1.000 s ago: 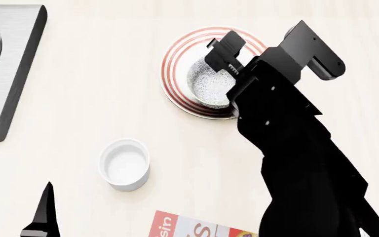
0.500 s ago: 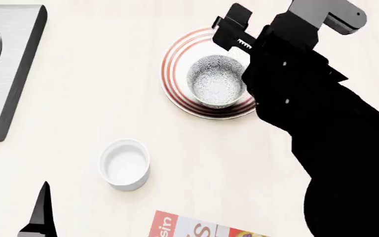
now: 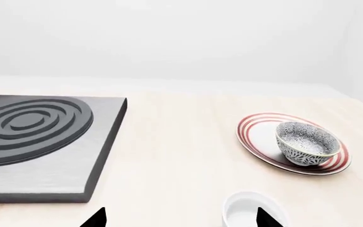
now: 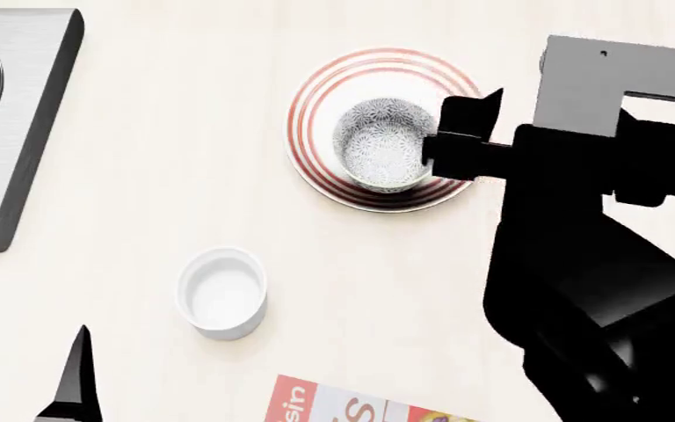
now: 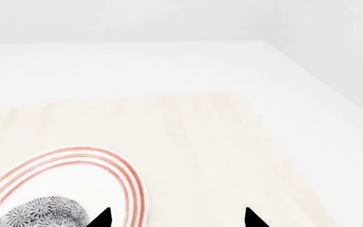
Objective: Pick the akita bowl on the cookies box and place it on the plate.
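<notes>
The akita bowl (image 4: 385, 145) stands upright on the plate (image 4: 314, 97), a little toward its near side, with nothing holding it. My right gripper (image 4: 464, 132) hangs just right of the bowl, above the plate's right rim. In the right wrist view this gripper (image 5: 176, 218) is open with only table and the plate's ringed rim (image 5: 128, 179) between its fingertips; part of the bowl (image 5: 39, 213) lies off to one side. Only a corner of the cookies box (image 4: 350, 406) shows at the near edge. My left gripper (image 3: 181, 220) is open and low, far from the bowl (image 3: 306, 142) on the plate (image 3: 251, 130).
A plain white cup (image 4: 222, 292) sits between the plate and the cookies box; it also shows near one left fingertip as the cup (image 3: 247, 213). A grey burner slab (image 4: 21, 132) with dark rings occupies the far left. The table's far edge lies beyond the plate.
My right gripper has let go of the bowl, lifted off it and swung to the right of it. The bowl stays on the plate. The left arm has barely moved.
</notes>
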You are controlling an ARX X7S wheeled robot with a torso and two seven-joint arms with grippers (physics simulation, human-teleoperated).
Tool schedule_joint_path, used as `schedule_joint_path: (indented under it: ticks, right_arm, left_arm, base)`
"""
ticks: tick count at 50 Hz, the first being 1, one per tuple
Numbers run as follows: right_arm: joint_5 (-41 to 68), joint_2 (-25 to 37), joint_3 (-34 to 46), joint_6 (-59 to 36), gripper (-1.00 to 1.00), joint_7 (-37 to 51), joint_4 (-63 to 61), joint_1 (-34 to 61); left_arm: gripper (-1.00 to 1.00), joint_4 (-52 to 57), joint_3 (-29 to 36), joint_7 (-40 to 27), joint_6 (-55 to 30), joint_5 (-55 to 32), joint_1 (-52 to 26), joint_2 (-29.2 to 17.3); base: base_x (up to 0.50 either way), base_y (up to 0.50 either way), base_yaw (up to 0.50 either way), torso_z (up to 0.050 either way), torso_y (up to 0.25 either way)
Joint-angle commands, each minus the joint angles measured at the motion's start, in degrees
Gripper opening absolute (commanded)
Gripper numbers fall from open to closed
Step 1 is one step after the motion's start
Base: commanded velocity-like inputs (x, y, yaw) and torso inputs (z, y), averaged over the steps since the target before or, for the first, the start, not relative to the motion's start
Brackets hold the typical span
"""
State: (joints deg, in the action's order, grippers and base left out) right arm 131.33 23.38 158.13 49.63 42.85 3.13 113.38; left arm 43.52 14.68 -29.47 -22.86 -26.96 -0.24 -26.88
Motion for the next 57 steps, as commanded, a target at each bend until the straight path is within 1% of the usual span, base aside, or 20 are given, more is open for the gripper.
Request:
schedule_joint_path:
  ticks: [1,2,3,4,6,7,9,14,16,17,19,22,25,26,27,30,31,34,47,57]
  right_arm:
    - [-32.6,7.7,-2.2,10.0,1.00,17.5,-14.7,-2.6]
    - [-38.1,10.1,-5.4,10.2,1.00,18.5,-15.4,-4.7]
    - [-40.7,10.1,-4.8,9.2,1.00,20.9,-15.7,-4.4]
    - [-47.2,10.3,-3.8,8.7,1.00,26.8,-16.6,-4.5]
    - [-51.3,10.8,-4.0,8.2,1.00,29.9,-17.1,-5.2]
    - [-56.5,11.2,-4.1,7.6,1.00,34.4,-17.6,-5.6]
    - [-62.0,11.7,-4.4,6.4,1.00,39.2,-19.1,-5.8]
    - [-69.2,12.2,-5.6,3.5,1.00,45.8,-20.6,-8.8]
    - [-75.3,17.6,-15.9,-6.8,1.00,47.1,-22.3,-14.9]
    - [-78.9,19.9,-21.3,-10.3,1.00,47.1,-23.0,-19.4]
    - [-82.6,22.2,-27.3,-13.6,1.00,47.1,-23.6,-25.0]
    - [-85.9,24.3,-34.1,-18.3,1.00,47.0,-25.1,-31.2]
    - [-88.8,25.4,-39.0,-23.4,1.00,47.0,-27.3,-35.9]
    - [-88.9,25.6,-39.8,-23.8,1.00,46.7,-27.5,-36.4]
    - [-89.8,26.0,-41.3,-27.1,1.00,47.0,-28.6,-37.9]
    - [-91.7,26.3,-44.9,-28.5,1.00,46.8,-29.8,-42.1]
    - [-92.6,26.4,-46.2,-31.2,1.00,47.0,-31.1,-43.3]
    - [-93.6,27.3,-49.3,-33.7,1.00,46.9,-32.4,-46.2]
    - [-98.9,28.3,-58.5,-41.8,1.00,46.7,-36.7,-57.7]
    - [-102.0,27.7,-62.0,-42.8,1.00,46.2,-36.4,-65.0]
  left_arm:
    - [1.00,0.5,-1.6,2.0,1.1,-0.5,0.1,1.0]
    - [1.00,0.3,-1.3,2.1,1.3,-0.2,0.2,1.1]
    - [1.00,0.3,-1.3,2.1,1.4,-0.1,0.2,1.1]
    - [1.00,0.3,-1.2,2.1,1.3,-0.1,0.2,1.1]
    - [1.00,0.4,-1.1,2.1,1.4,0.0,0.2,1.0]
    - [1.00,0.2,-0.9,2.2,1.5,0.2,0.2,1.1]
    - [1.00,0.4,-0.8,2.2,1.6,0.3,0.4,1.0]
    - [1.00,0.7,-0.4,2.1,1.5,0.4,0.5,0.9]
    - [1.00,0.9,-0.1,2.1,1.5,0.5,0.5,0.9]
    - [1.00,1.2,-0.1,2.0,1.4,0.4,0.6,0.9]
    - [1.00,1.3,-0.1,2.0,1.4,0.4,0.6,0.8]
    - [1.00,1.4,-0.2,1.9,1.4,0.3,0.6,0.7]
    - [1.00,1.3,-0.1,1.9,1.5,0.4,0.6,0.7]
    - [1.00,1.3,-0.1,1.9,1.5,0.4,0.6,0.7]
    - [1.00,1.3,0.1,1.9,1.6,0.6,0.7,0.7]
    - [1.00,1.8,0.1,1.7,1.4,0.4,0.8,0.6]
    - [1.00,1.8,-0.1,1.6,1.5,0.4,0.7,0.6]
    - [1.00,1.8,-0.1,1.6,1.5,0.4,0.7,0.5]
    - [1.00,1.8,-0.2,1.4,1.4,0.1,0.6,0.3]
    - [1.00,1.7,0.4,1.3,1.5,0.3,0.6,0.2]
  base:
    - [0.00,0.00,0.00,0.000,0.000]
    - [0.00,0.00,0.00,0.000,0.000]
    - [0.00,0.00,0.00,0.000,0.000]
    - [0.00,0.00,0.00,0.000,0.000]
    - [0.00,0.00,0.00,0.000,0.000]
    - [0.00,0.00,0.00,0.000,0.000]
    - [0.00,0.00,0.00,0.000,0.000]
    - [0.00,0.00,0.00,0.000,0.000]
    - [0.00,0.00,0.00,0.000,0.000]
    - [0.00,0.00,0.00,0.000,0.000]
    - [0.00,0.00,0.00,0.000,0.000]
    - [0.00,0.00,0.00,0.000,0.000]
    - [0.00,0.00,0.00,0.000,0.000]
    - [0.00,0.00,0.00,0.000,0.000]
    - [0.00,0.00,0.00,0.000,0.000]
    - [0.00,0.00,0.00,0.000,0.000]
    - [0.00,0.00,0.00,0.000,0.000]
    - [0.00,0.00,0.00,0.000,0.000]
    - [0.00,0.00,0.00,0.000,0.000]
    - [0.00,0.00,0.00,0.000,0.000]
